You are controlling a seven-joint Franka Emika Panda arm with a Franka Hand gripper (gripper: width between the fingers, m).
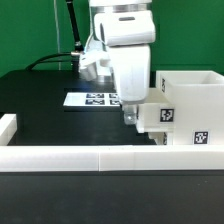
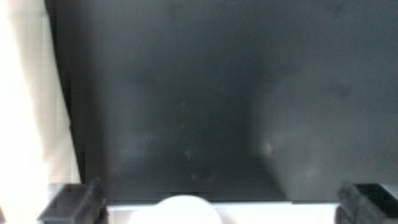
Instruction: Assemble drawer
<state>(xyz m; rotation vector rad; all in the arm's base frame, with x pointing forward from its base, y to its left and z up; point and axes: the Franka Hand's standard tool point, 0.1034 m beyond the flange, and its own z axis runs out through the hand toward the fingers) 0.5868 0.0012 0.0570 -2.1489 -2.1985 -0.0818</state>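
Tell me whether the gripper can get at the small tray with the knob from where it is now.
Probably yes. In the exterior view the gripper hangs right at the small tray beside the housing. In the wrist view the fingers stand apart with the white knob between them; nothing blocks the way.
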